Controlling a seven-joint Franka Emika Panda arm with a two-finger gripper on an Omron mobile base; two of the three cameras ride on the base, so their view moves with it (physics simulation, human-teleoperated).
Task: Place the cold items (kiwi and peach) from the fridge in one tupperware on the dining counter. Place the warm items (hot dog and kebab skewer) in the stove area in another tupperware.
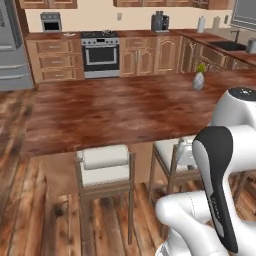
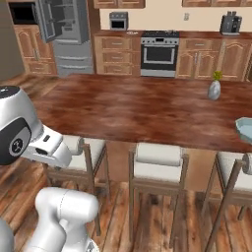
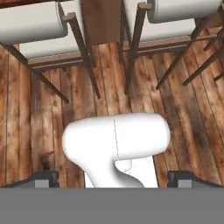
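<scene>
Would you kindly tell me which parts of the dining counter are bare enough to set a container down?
The dining counter is bare across its left and middle, above the stools. The right end is busier: a small vase stands there, and a pale blue container sits at the near right edge.

The dining counter (image 2: 138, 110) spans the middle, with 3 cushioned stools (image 2: 157, 170) tucked along its near edge and a small grey vase (image 2: 214, 89) standing toward its right. Behind it, the fridge (image 2: 66, 34) stands open at upper left, and the stove area (image 2: 159, 51) sits between wooden cabinets (image 2: 114, 55).
</scene>
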